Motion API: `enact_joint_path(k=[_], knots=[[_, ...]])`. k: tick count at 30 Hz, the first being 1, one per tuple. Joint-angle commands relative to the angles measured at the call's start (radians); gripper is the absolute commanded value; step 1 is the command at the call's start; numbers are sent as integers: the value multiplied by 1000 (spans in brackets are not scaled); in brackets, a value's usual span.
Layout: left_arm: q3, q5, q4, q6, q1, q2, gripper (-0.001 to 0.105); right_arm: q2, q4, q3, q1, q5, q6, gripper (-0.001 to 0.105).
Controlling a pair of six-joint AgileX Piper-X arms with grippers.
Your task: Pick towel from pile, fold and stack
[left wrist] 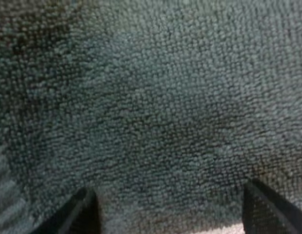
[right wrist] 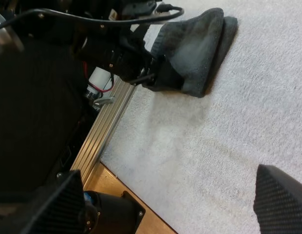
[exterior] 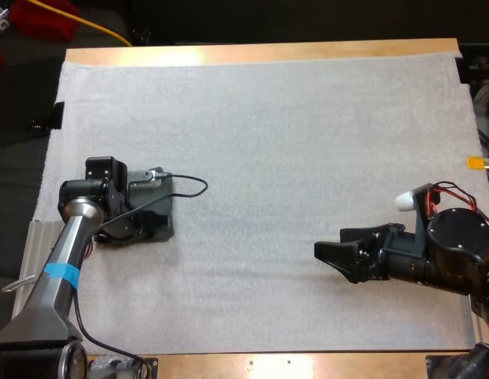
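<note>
Towel (exterior: 162,223): dark grey-green and folded into layers. It lies flat on the left side of the mat (exterior: 291,142), close to the mat's left edge and directly under the left arm's wrist.

Left gripper (left wrist: 170,195): jaws spread wide with nothing clamped, fingertips right down at the pile of the cloth.

Right gripper (exterior: 331,242): jaws also apart and empty, over bare mat, well apart from the towel.

Risks, as judged:
- If the left closes here, it may catch just the top layer, so lifting would peel the fold open.
- A sideways pull could drag the towel over the mat's edge, since the right arm is too far away to pin it.

Views:
- The right wrist view gives the towel's doubled edge and thickness, with the left gripper at its near end.
- The high view hides that under the arm but fixes where the towel sits on the mat.
- The left wrist view gives the finger gap.
</note>
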Motion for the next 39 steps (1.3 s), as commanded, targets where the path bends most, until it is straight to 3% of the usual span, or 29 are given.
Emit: enact_joint_path(k=[1,5,10,14,24,29,36,39], knots=[[-30,5,18,0,-1,-25,60,-4,-14,-6,1,-9,-3,70],[-90,19,24,0,-1,-89,60,-4,-14,-6,1,-9,-3,70],[-161,103,23,0,-1,-205,60,-4,-14,-6,1,-9,-3,70],[-166,177,22,0,-3,-288,60,-4,-14,-6,-2,1,-41,70],[-166,204,44,1,-3,-473,60,20,-14,-6,-18,204,-104,70],[-166,208,59,19,-3,-537,60,39,6,-6,-139,184,-144,70],[-166,208,92,32,-3,-593,60,39,67,-6,-407,68,-264,70],[-166,208,106,47,-3,-606,60,39,101,-6,-525,64,-316,70]])
